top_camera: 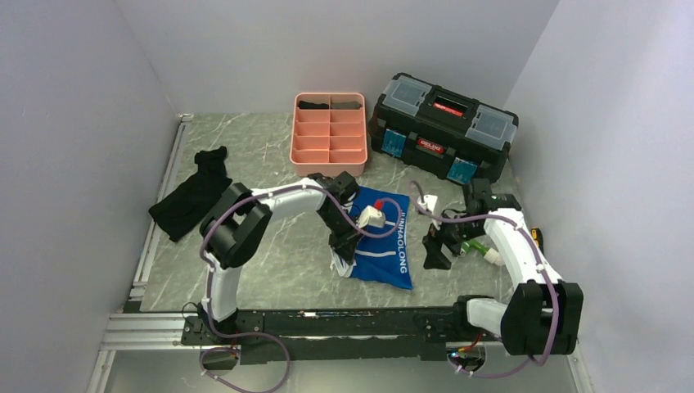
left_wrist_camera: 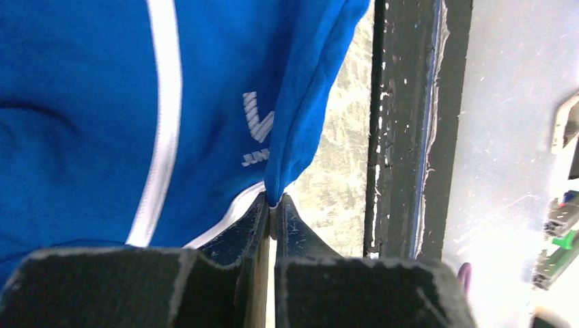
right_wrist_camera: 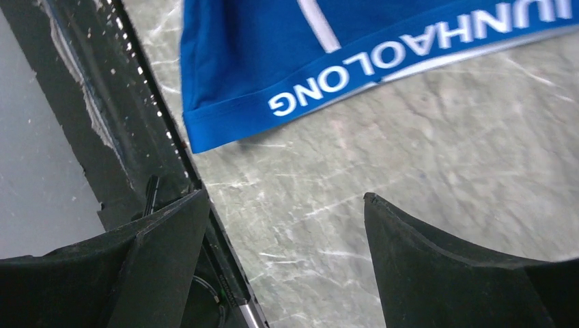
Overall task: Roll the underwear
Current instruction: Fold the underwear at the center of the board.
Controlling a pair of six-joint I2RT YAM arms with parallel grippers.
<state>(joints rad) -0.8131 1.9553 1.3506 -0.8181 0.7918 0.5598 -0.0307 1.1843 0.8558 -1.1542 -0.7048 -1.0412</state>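
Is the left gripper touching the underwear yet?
Touching. The left wrist view shows the left gripper with jaws pinched shut on a blue fold of the underwear.

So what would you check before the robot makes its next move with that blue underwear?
1. Left jaws hold the underwear: ok, shut on its edge.
2. Right jaws free: ok, open and empty over the table.
3. Waistband in the right wrist view: ok.
4. Pink tray apart from the underwear: ok.
5. Underwear flat beneath the left arm: cannot tell, hidden.
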